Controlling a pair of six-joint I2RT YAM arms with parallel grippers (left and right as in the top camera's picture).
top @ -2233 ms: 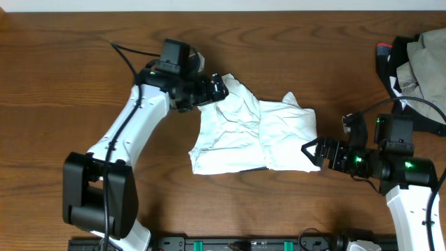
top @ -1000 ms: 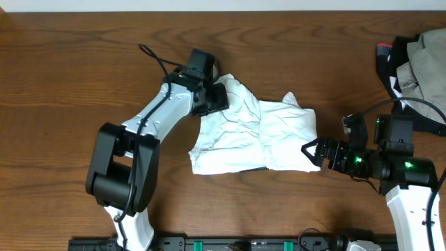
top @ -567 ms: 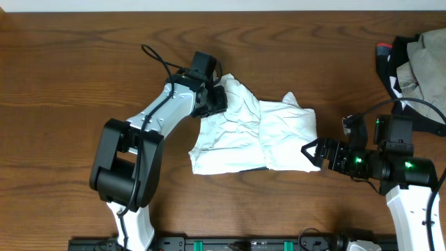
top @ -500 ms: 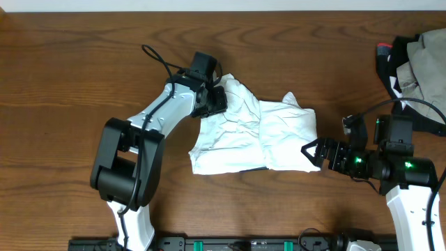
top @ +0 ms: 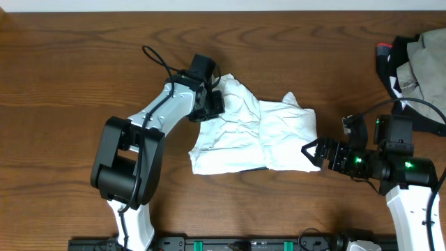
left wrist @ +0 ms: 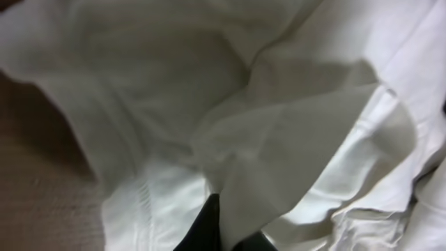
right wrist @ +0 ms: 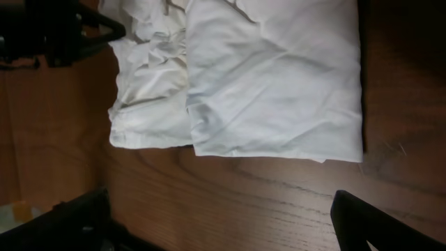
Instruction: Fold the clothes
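Note:
The clothes (top: 254, 132) are one wrinkled white garment, partly folded, in the middle of the wooden table (top: 70, 84). My left gripper (top: 214, 99) is at its upper left corner, shut on a fold of the white cloth. In the left wrist view the garment (left wrist: 279, 104) fills the frame and the dark fingertips (left wrist: 202, 230) pinch a ridge of it at my left gripper (left wrist: 226, 233). My right gripper (top: 311, 152) stands open just right of the garment's lower right corner, holding nothing. In the right wrist view the garment (right wrist: 272, 77) lies ahead of my right gripper (right wrist: 219, 223).
A heap of other clothes (top: 418, 59), dark and beige, sits at the table's far right edge. A black rail (top: 244, 244) runs along the front edge. The left arm (top: 160, 115) stretches over the table left of the garment.
The left gripper has come down and shut on the garment's upper left fold. The right arm and the rest of the garment have not moved.

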